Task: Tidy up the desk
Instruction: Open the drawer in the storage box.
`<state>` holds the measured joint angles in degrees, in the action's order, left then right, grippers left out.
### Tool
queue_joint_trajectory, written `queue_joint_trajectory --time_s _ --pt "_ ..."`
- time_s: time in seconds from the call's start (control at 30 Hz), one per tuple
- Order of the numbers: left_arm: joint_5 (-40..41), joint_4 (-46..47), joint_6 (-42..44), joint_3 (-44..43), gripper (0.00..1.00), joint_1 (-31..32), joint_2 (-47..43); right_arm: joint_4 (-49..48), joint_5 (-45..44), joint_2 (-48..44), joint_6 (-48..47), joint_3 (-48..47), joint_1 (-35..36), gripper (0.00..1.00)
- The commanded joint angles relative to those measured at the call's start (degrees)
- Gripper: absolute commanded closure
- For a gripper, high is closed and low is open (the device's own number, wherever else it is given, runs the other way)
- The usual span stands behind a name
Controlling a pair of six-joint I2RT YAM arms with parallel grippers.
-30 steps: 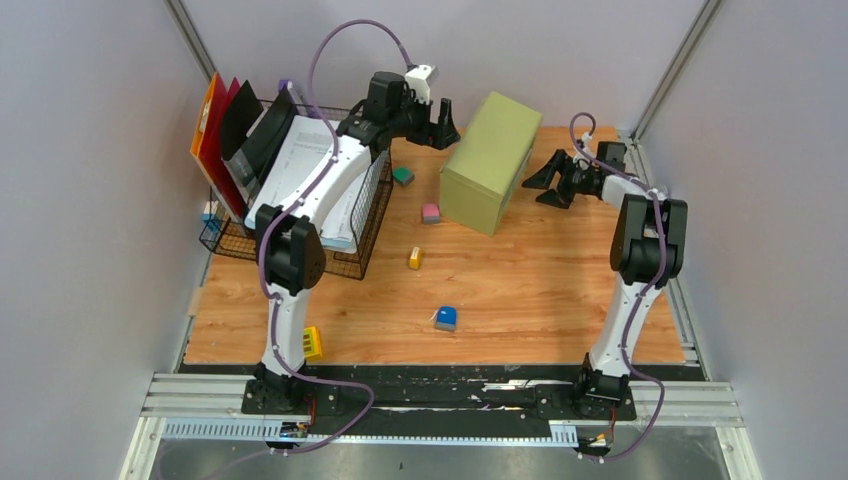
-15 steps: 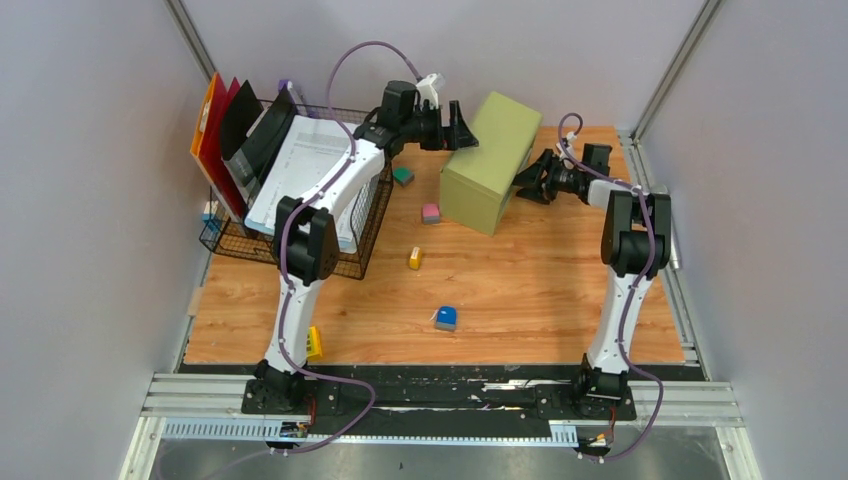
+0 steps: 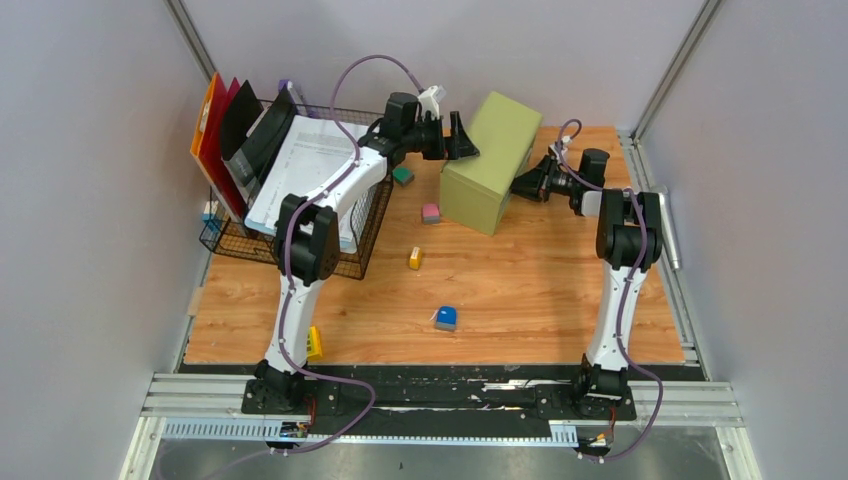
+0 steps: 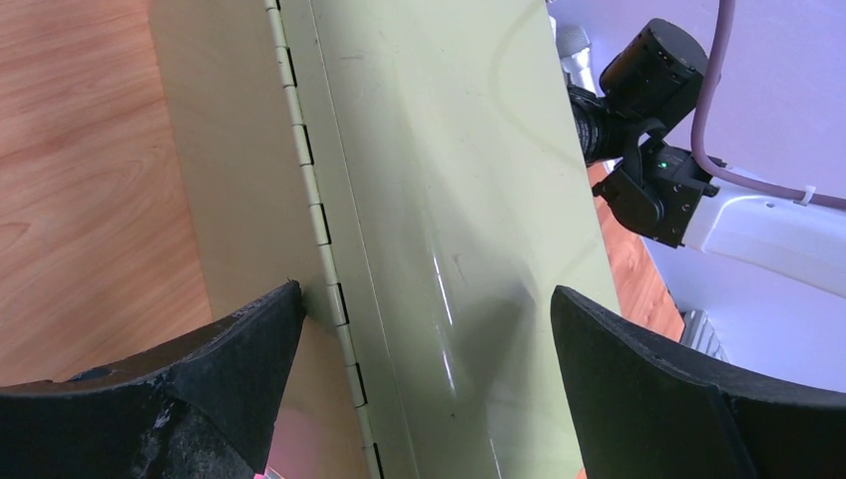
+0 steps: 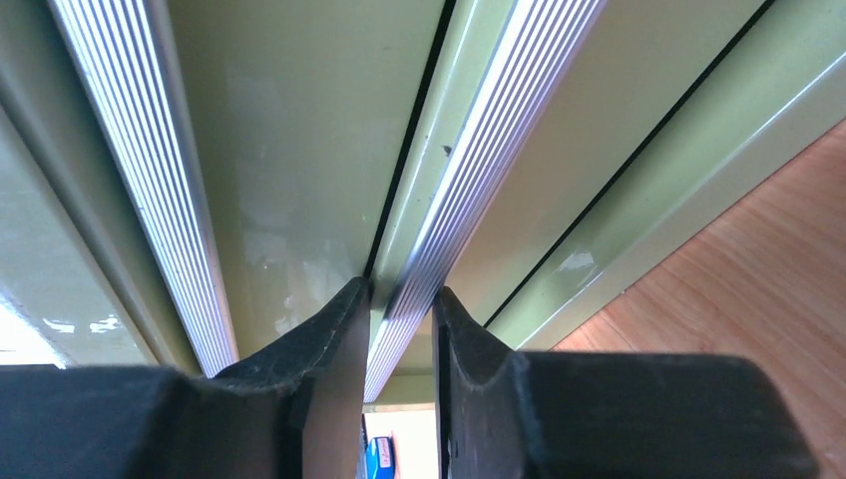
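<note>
My right gripper (image 5: 399,289) pinches the ribbed drawer handle (image 5: 479,150) of the green cabinet (image 3: 490,160), at twelve o'clock on the desk (image 3: 540,290) beneath me. My left gripper (image 4: 424,299), wide open, straddles its ten o'clock corner. It should brace before I pull straight.

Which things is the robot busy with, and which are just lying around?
Busy with: green cabinet; right gripper, jaws pinching the silver handle; left gripper, jaws open at the cabinet.
Lying around on the desk: pink block, yellow block, blue block, teal block.
</note>
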<state>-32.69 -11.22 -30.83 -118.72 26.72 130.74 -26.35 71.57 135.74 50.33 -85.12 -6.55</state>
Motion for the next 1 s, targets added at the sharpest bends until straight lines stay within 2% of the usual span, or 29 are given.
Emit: queue_joint_trajectory --time_s 0.0,0.07,0.57,0.6,0.77,0.83,0.97 --pt "-3.5 0.78 -0.13 0.73 0.0 1.12 0.31 -8.35 4.72 -0.16 0.89 0.32 0.04 0.95" --pt "-2.95 -0.11 0.58 0.65 0.0 1.14 0.14 -6.54 3.88 -1.06 -0.1 1.12 -0.92 1.0" --pt "4.63 -10.3 8.27 -5.09 0.0 0.79 -1.62 19.46 -1.5 -17.45 -23.6 11.47 -11.6 1.0" --pt "4.69 -10.72 8.6 -5.75 0.0 0.79 -1.6 20.51 -1.67 -18.24 -25.29 12.15 -12.0 0.98" --pt "5.3 -13.21 10.14 -9.34 0.0 0.79 -1.15 28.62 -4.93 -21.48 -31.83 13.01 -12.25 0.35" --pt "5.87 -14.54 11.31 -11.1 0.0 0.78 -1.23 31.93 -7.22 -23.25 -34.64 12.56 -12.24 0.24" --pt "7.48 -16.66 14.87 -12.77 0.0 0.79 -2.95 36.23 -14.79 -29.03 -40.55 12.57 -12.21 0.19"
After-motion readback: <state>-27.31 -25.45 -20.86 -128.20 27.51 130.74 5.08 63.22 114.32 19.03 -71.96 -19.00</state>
